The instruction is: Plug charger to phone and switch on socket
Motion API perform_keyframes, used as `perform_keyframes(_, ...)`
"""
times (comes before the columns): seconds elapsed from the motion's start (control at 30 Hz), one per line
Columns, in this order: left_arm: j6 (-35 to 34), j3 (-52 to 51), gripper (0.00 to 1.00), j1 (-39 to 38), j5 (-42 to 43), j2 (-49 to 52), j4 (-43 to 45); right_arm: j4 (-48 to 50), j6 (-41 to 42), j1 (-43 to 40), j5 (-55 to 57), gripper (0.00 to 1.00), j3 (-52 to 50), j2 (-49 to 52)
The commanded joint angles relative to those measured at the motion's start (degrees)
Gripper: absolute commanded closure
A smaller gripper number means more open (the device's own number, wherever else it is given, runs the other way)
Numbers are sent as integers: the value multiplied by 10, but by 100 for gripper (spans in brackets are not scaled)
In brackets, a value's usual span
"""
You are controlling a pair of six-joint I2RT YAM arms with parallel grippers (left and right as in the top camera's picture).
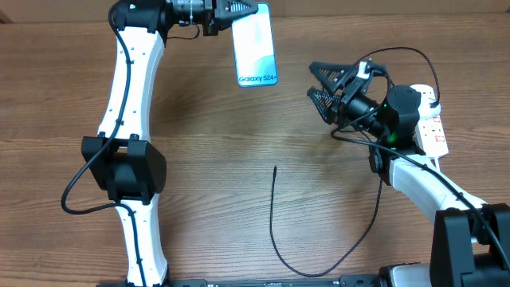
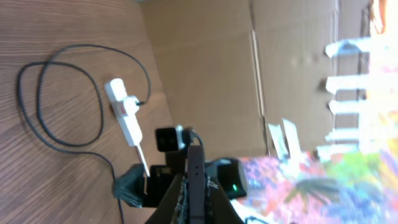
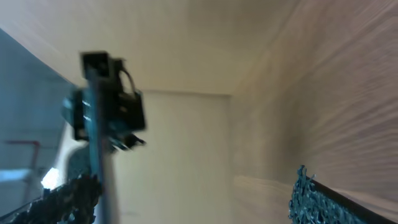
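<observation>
Quick status: not much is ticked off yet. The left jaws are clamped on one end of the phone, which is up by the far edge of the surface, roughly midway along it, screen up and lit. The right jaws are spread wide with nothing in them, hanging just inboard of the socket. The socket lies near the right edge, half hidden by my right arm.

Judging from the left wrist view, the charger looks already plugged into the strip. Its connector tip is lying loose mid-surface though, well apart from the phone. So what's left, I reckon: grab the tip, get it into the phone, hit the switch. I can't tell whether that switch is on.

Readable text: "Galaxy S24" plus a trailing character I can't make out, at the lower end of the phone's screen. Nothing legible on the strip.
</observation>
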Motion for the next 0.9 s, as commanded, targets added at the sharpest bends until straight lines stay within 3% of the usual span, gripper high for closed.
perform_keyframes(0.0,56,0,96,12,73,-14,3,-12,-121,-1,-56,0,8,-6)
perform_keyframes(0.27,120,0,96,35,80,-14,0,-41,-224,-1,-111,0,19,-6)
perform_keyframes(0.43,126,0,96,48,80,-14,0,-223,-342,1,-93,0,82,-6)
perform_keyframes(0.63,126,0,96,61,75,-14,0,-487,-467,2,59,0,174,-6)
perform_keyframes(0.8,126,0,96,64,58,-14,0,-635,-525,3,223,0,221,-6)
perform_keyframes(0.83,126,0,96,64,56,-14,0,-656,-533,3,255,2,224,-6)
perform_keyframes(0.87,126,0,96,64,53,-14,0,-672,-538,4,278,19,224,-6)
